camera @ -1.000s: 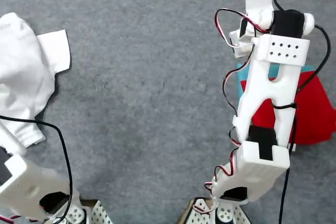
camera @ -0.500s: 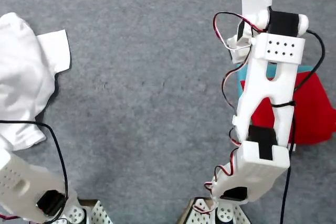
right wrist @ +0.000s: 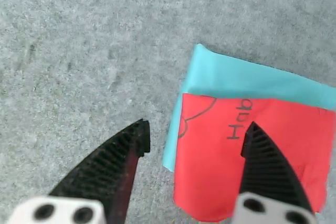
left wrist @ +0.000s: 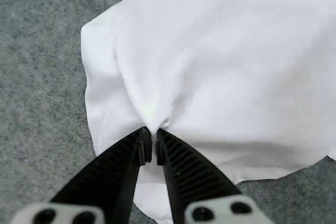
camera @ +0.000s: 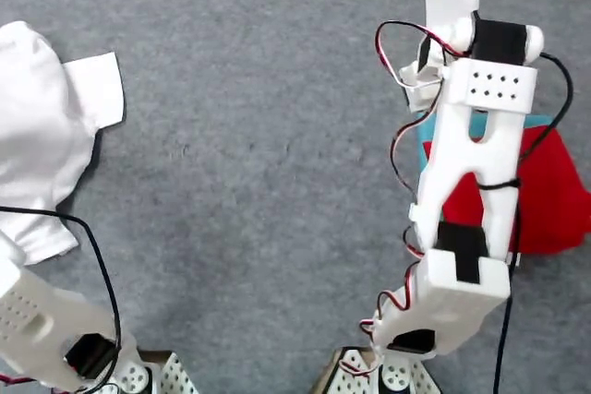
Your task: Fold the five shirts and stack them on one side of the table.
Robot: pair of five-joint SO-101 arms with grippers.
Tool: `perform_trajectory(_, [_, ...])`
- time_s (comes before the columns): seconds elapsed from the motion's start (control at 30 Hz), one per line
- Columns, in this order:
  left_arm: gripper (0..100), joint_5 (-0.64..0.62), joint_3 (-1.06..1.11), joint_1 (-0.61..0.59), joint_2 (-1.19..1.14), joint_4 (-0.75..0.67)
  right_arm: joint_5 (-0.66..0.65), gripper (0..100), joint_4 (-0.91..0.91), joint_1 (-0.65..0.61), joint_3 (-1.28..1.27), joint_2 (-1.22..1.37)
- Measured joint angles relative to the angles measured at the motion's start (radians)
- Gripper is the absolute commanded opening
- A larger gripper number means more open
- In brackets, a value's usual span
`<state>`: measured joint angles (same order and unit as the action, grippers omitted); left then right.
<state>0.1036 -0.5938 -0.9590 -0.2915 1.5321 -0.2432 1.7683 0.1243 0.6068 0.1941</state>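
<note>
A crumpled white shirt (camera: 42, 126) lies at the table's left edge, one sleeve spread flat toward the middle. In the left wrist view my left gripper (left wrist: 152, 148) is shut on a pinched fold of this white shirt (left wrist: 220, 72). At the right side a folded red shirt (camera: 554, 196) rests on a folded teal shirt (camera: 429, 136). My right arm (camera: 471, 163) stretches over that stack. In the right wrist view my right gripper (right wrist: 195, 140) hangs open above the corner of the red shirt (right wrist: 247, 156) and teal shirt (right wrist: 247, 74), holding nothing.
Grey felt (camera: 259, 163) covers the table, with wide free room between the white shirt and the stack. The left arm's base (camera: 46, 339) sits at the near left corner. Cables loop beside the right arm.
The left arm's body has drawn back toward the near left corner, and the white shirt's lower edge has shifted slightly. The right arm has barely moved.
</note>
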Motion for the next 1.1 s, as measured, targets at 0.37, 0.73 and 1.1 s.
perform_trajectory(0.37, [2,0.0,-0.18,0.087,0.0,0.152,-0.02,12.9,0.0,0.216,-0.218,-0.095])
perform_trajectory(0.73, [2,0.0,-0.189,0.089,-0.008,0.152,-0.035,25.6,0.0,0.224,-0.232,0.089])
perform_trajectory(1.1, [2,0.0,-0.189,0.089,-0.008,0.198,-0.025,25.4,-0.054,0.212,-0.232,0.252])
